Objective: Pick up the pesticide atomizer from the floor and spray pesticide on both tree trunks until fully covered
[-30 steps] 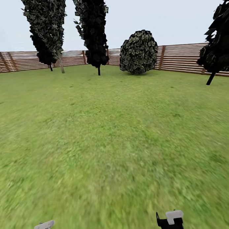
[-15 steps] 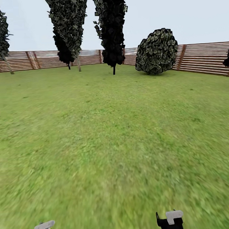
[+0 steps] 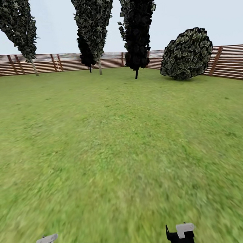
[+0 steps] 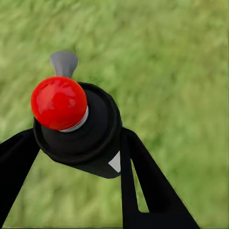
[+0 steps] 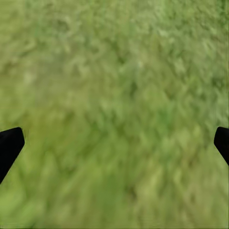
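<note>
Everything has slid to the right since a second ago, so the robot is turning left. Its left gripper [image 4: 78,143] is squeezed on the pesticide atomizer [image 4: 76,126], red knob up. Its right gripper [image 5: 114,143] is wide apart over grass [image 3: 122,153]. The trees [image 3: 93,28] stand far off by the fence [image 3: 63,62]. Spraying from here would likely miss each thin trunk.

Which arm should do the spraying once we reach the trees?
Left. The left gripper is shut on the pesticide atomizer; the right gripper hangs open over grass, holding nothing.
</note>
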You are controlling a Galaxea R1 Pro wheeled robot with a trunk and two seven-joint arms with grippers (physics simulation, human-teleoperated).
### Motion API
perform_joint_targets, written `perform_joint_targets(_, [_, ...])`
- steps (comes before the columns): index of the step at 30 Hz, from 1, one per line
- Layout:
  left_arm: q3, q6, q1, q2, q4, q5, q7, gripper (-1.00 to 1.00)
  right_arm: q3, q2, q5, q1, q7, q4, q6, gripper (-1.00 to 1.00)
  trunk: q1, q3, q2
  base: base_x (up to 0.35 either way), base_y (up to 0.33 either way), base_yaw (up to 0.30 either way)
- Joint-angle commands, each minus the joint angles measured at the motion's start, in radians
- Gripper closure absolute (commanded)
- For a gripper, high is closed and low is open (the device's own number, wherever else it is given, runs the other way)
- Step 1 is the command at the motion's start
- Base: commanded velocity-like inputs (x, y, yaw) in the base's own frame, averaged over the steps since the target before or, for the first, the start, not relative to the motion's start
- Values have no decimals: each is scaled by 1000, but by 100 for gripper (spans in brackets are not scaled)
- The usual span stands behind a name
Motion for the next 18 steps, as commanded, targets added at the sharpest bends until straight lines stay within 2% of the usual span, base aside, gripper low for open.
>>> perform_joint_targets(1, [9,-3,-1,0,1,-6,-6,100,-4,0,11,-1,-7,1,-2,-100,0,-1,0,0,0,281])
perform_joint_targets(18, [9,-3,-1,0,1,-8,-7,100,-4,0,11,-1,-7,1,-2,-100,0,-1,0,0,0,281])
